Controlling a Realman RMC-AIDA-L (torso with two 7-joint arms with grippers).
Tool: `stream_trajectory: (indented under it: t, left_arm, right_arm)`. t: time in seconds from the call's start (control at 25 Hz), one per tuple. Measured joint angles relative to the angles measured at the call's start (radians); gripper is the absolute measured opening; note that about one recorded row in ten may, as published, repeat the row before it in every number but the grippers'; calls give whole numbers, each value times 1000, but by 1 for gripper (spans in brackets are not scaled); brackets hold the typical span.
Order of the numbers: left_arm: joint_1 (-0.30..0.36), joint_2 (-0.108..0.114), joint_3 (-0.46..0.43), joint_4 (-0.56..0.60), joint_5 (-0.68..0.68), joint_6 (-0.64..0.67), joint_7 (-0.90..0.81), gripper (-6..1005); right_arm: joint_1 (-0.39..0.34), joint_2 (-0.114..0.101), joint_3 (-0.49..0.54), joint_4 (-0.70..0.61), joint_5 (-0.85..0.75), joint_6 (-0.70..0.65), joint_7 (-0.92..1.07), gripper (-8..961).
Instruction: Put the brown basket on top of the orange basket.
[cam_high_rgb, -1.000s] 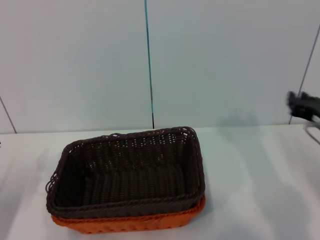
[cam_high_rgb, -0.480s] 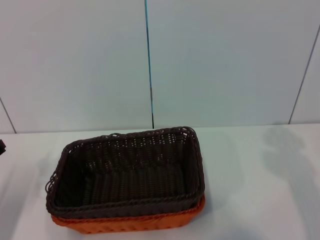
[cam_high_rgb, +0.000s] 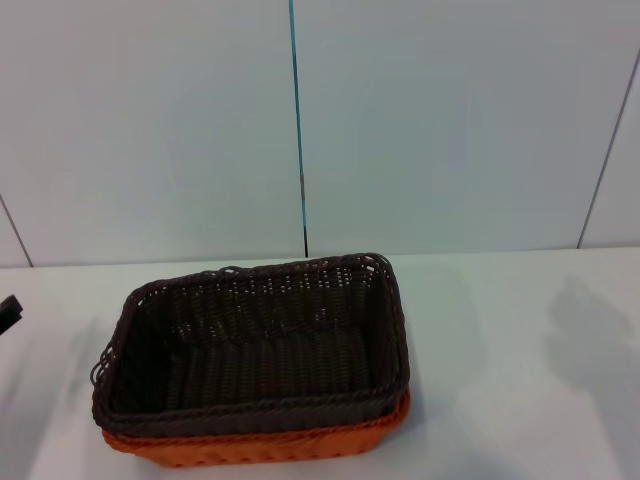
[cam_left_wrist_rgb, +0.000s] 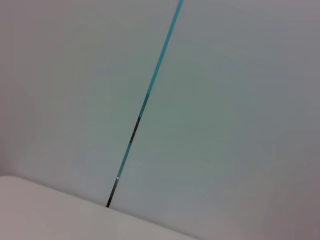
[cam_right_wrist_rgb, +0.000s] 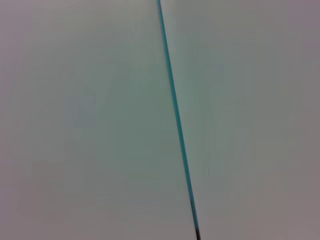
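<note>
The brown basket (cam_high_rgb: 255, 340) sits nested in the orange basket (cam_high_rgb: 270, 445) at the front middle of the white table (cam_high_rgb: 500, 340) in the head view. Only the orange basket's lower wall and right rim show beneath it. A small dark piece of my left gripper (cam_high_rgb: 8, 312) shows at the far left edge, well apart from the baskets. My right gripper is out of view; only its shadow falls on the table at the right. The right wrist view shows only the wall; the left one shows the wall and some of the table top.
A pale wall (cam_high_rgb: 450, 120) with a thin blue-green vertical seam (cam_high_rgb: 297, 120) stands behind the table. The seam also shows in the left wrist view (cam_left_wrist_rgb: 150, 90) and the right wrist view (cam_right_wrist_rgb: 175, 110).
My right gripper, at the right edge a second ago, has left the view. A piece of my left gripper has come into view at the far left edge. The baskets have not moved.
</note>
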Motion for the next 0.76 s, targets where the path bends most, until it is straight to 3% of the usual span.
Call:
stream_trajectory:
  t: [0.4,0.6,0.76]
  left_arm:
    - [16,-1,2,20,3,-31,1,921]
    - [22,-1,2,26,2,-37,10,921]
    - [27,0,2,27,2,-37,15,921]
  right_arm:
    - [-27,10,-70,-55,0,-1,1,227]
    - [-38,14,-97,-99,0,-100,12,456]
    - [-34,7,-110,-132,0,-123,121,456]
